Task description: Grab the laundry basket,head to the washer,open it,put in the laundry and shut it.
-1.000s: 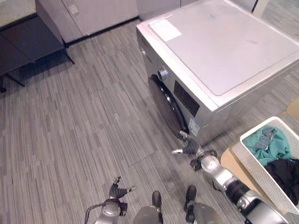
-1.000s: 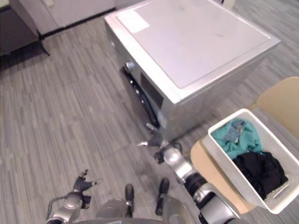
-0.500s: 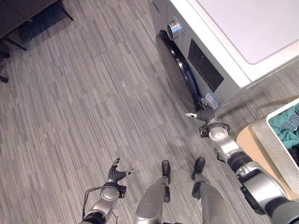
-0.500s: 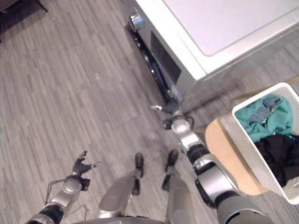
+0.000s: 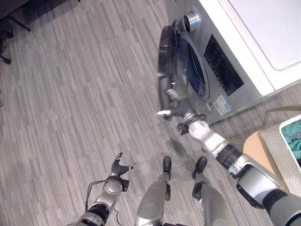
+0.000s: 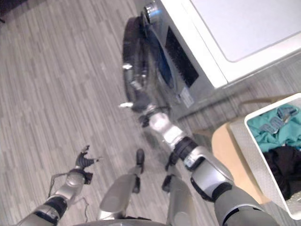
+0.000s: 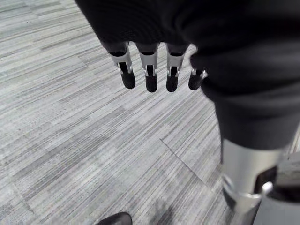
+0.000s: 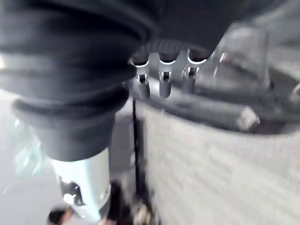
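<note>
The washer [image 5: 225, 52] sits at about one o'clock in the head views, and its round door [image 5: 168, 70] stands partly swung out from the drum opening [image 5: 196, 70]. The right hand [image 5: 173, 104] is at the door's lower edge; its fingers [image 8: 161, 82] hang bent near the door rim in its wrist view, but I cannot tell whether they grip it. The laundry basket [image 6: 263, 165] rests on a tan seat [image 6: 223, 150] at four o'clock, well apart from both hands, with teal clothes [image 6: 275, 129] and black clothes [image 6: 287, 169] inside. The left hand [image 5: 118, 168] hangs idle at seven o'clock over the floor [image 7: 93, 140], fingers relaxed and slightly apart. Judging by this, fetching and walking are done and opening is underway; loading and shutting remain.
</note>
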Tool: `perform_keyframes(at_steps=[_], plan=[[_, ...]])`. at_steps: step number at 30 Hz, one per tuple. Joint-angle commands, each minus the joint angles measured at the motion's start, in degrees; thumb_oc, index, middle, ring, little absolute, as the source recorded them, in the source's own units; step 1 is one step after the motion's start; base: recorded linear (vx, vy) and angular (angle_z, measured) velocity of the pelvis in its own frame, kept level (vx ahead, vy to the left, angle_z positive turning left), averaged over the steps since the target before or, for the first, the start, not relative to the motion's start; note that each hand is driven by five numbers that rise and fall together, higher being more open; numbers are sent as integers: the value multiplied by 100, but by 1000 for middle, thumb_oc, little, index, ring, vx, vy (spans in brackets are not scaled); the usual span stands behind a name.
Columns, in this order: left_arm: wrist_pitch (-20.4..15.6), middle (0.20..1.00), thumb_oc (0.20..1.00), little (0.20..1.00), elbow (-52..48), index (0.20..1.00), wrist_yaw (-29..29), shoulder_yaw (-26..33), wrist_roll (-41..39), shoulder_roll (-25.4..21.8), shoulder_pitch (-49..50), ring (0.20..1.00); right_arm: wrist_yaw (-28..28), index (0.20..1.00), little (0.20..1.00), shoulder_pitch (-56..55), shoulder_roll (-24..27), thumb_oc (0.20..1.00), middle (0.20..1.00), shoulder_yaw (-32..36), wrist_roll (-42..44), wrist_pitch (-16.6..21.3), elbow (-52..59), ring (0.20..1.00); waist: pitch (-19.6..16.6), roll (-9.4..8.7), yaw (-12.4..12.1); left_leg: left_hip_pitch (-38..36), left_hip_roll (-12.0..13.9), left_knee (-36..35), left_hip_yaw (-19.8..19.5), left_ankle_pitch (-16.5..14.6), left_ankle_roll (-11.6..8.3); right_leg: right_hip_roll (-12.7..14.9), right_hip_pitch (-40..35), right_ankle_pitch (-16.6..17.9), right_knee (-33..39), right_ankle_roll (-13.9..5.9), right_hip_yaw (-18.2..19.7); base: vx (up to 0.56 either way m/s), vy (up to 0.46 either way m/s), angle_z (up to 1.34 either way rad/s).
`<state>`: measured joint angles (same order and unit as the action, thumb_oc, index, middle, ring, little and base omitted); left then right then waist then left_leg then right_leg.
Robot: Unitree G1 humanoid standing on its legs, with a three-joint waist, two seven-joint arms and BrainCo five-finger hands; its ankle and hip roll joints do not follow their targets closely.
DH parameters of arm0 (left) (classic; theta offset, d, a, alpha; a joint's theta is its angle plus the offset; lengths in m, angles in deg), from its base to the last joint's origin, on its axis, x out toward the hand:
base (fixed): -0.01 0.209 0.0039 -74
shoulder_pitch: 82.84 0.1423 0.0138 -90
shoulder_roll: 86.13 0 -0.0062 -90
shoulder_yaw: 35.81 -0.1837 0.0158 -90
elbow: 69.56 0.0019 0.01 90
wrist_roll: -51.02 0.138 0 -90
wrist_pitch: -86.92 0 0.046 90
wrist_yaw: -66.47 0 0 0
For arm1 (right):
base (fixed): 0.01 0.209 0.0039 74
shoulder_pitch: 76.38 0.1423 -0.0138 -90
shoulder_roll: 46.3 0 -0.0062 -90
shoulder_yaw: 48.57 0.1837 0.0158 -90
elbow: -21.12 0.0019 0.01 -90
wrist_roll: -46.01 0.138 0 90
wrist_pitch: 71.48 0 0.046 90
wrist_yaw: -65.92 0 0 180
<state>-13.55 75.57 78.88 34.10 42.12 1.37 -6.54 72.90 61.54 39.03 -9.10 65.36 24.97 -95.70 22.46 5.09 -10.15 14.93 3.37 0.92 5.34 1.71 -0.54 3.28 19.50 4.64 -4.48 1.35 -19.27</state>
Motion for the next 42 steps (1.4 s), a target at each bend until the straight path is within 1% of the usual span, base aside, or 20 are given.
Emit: perform_keyframes(at_steps=[1, 2, 6, 10, 11, 15, 19, 20, 21, 23, 24, 25, 27, 28, 32, 35, 37, 38, 40, 42], plan=[[-72, 1000, 1000, 1000, 43, 1000, 253, -248, -170, -410, -79, 1000, -643, 1000, 1000, 618, -1442, 1000, 1000, -215, -99, 466, 288, 1000, 88, -587, -398, 266, -339, 290, -145, -121, -70, 553, -354, -814, -229, -544, 233, 104, -151, 33], [-130, 1000, 1000, 1000, -24, 1000, 307, -255, -215, -446, -80, 1000, -555, 1000, 1000, 745, -1575, 1000, 1000, -145, -35, 586, 381, 1000, 86, -580, -470, 212, -332, 301, -224, -245, -124, 530, -432, -960, -262, -571, 230, 94, -146, 43], [-207, 1000, 1000, 1000, -99, 1000, 326, -255, -350, -561, -136, 1000, -102, 1000, 1000, 1044, -1600, 1000, 1000, 324, 193, 712, -95, 1000, 50, -523, -542, 246, -368, 190, -387, -147, -164, 513, -482, -974, -248, -573, 131, 34, -76, 60], [-174, 1000, 1000, 1000, -108, 1000, 249, -172, -433, -696, -95, 1000, 160, 1000, 1000, 1281, -1044, 1000, 1000, 847, 444, 623, -804, 1000, -12, -534, -569, 239, -370, -21, -407, -22, -198, 455, -480, -971, -152, -573, 65, 32, -9, 39], [-137, 1000, 1000, 1000, -149, 1000, 214, -157, -404, -733, -60, 1000, 202, 1000, 1000, 1252, -765, 1000, 1000, 975, 482, 566, -934, 1000, -2, -553, -553, 232, -366, -41, -381, -15, -196, 446, -472, -959, -140, -576, 58, 27, -16, 8], [-83, 1000, 1000, 1000, -218, 1000, 142, -133, -305, -714, -20, 1000, 150, 1000, 1000, 945, -322, 1000, 1000, 1052, 418, 493, -899, 1000, 28, -561, -464, 199, -353, -26, -287, -53, -191, 444, -460, -946, -142, -588, 111, -4, 3, -9], [-33, 1000, 1000, 1000, -368, 1000, 73, -69, -117, -643, 66, 1000, -34, 1000, 1000, 199, -19, 1000, 1000, 936, 42, 417, -581, 1000, 49, -566, -263, 133, -321, 62, -92, -163, -155, 457, -432, -931, -209, -606, 234, -33, 11, -31], [-7, 1000, 1000, 1000, -488, 1000, 47, -19, -20, -598, 102, 1000, -137, 1000, 1000, -255, 185, 1000, 1000, 820, -410, 349, -294, 1000, 50, -577, -121, 142, -310, 128, 36, -119, -110, 475, -381, -831, -234, -566, 265, -97, 0, -30], [-6, 1000, 1000, 1000, -490, 1000, 47, -20, -19, -596, 105, 1000, -136, 1000, 1000, -260, 187, 1000, 1000, 819, -411, 347, -288, 1000, 48, -575, -122, 141, -309, 129, 38, -120, -110, 475, -380, -831, -235, -566, 267, -102, -31, -32], [-6, 1000, 1000, 1000, -732, 1000, -12, 35, 56, -502, 183, 1000, -267, 1000, 1000, -1054, 402, 1000, 1000, 889, -784, 349, -65, 1000, 14, -602, 100, 63, -271, 276, 169, -229, -122, 453, -426, -880, -275, -536, 396, -21, -62, -32], [-5, 1000, 1000, 1000, -734, 1000, -12, 34, 57, -500, 187, 1000, -267, 1000, 1000, -1061, 405, 1000, 1000, 889, -785, 347, -59, 1000, 11, -600, 98, 63, -269, 278, 170, -231, -122, 452, -427, -881, -275, -536, 398, -26, -101, -30], [16, 1000, 1000, 1000, -832, 1000, -53, 65, 126, -454, 241, 1000, -369, 1000, 1000, -1658, 528, 1000, 1000, 965, -897, 387, 161, 1000, -21, -641, 255, 0, -201, 403, 242, -306, -170, 382, -505, -914, -222, -509, 486, -19, -127, -31], [29, 1000, 1000, 1000, -943, 1000, -78, 88, 188, -434, 277, 1000, -429, 1000, 1000, -1968, 579, 1000, 1000, 1032, -979, 421, 196, 1000, -40, -671, 342, -32, -143, 497, 308, -345, -216, 317, -586, -954, -166, -484, 530, -11, -134, -22], [20, 1000, 1000, 1000, -1105, 1000, -111, 146, 235, -424, 316, 1000, -503, 1000, 1000, -2451, 720, 1000, 1000, 1142, -1127, 421, 263, 1000, -45, -749, 491, -52, -31, 783, 370, -418, -288, 208, -718, -1015, -113, -436, 607, 0, -89, -16], [15, 1000, 1000, 1000, -1131, 1000, 6, 116, 325, -366, 144, 1000, -515, 1000, 1000, -2967, 816, 1000, 1000, 1323, -1202, 467, 176, 1000, -3, -874, 650, 110, 96, 1192, 246, -417, -364, 98, -819, -1103, -94, -409, 809, 19, -26, -28], [3, 1000, 1000, 1000, -1043, 1000, 171, 66, 392, -375, -252, 1000, -422, 1000, 1000, -3293, 970, 1000, 1000, 1660, -1177, 482, 126, 1000, -56, -904, 889, 393, 156, 893, 114, -209, -386, 77, -707, -1104, -210, -453, 948, 72, 133, -48], [0, 1000, 1000, 1000, -1017, 1000, 221, 59, 426, -403, -315, 1000, -411, 1000, 1000, -3392, 1022, 1000, 1000, 1734, -1221, 483, 152, 1000, -82, -915, 938, 361, 177, 807, 115, -182, -382, 63, -669, -1136, -257, -467, 1010, 99, 212, -3], [-12, 1000, 1000, 1000, -1033, 1000, 328, 107, 458, -420, -453, 1000, -360, 1000, 1000, -3500, 1113, 1000, 1000, 1863, -1319, 476, 177, 1000, -114, -889, 1078, 342, 150, 696, 242, -189, -329, 103, -583, -1121, -354, -558, 1150, 77, 184, -21], [-19, 1000, 1000, 1000, -1067, 1000, 370, 146, 462, -456, -506, 1000, -341, 1000, 1000, -3486, 1139, 1000, 1000, 1917, -1374, 470, 225, 1000, -102, -890, 1124, 328, 113, 654, 333, -197, -291, 138, -440, -1064, -489, -591, 1274, 68, 263, -65], [17, 1000, 1000, 1000, -893, 1000, 507, 224, 561, -626, -852, 1000, -310, 1000, 1000, -3482, 1185, 1000, 1000, 2031, -1407, 453, 320, 1000, -72, -958, 1189, 301, 25, 638, 682, -276, -199, 281, -164, -929, -673, -700, 1509, 79, 331, -85]])
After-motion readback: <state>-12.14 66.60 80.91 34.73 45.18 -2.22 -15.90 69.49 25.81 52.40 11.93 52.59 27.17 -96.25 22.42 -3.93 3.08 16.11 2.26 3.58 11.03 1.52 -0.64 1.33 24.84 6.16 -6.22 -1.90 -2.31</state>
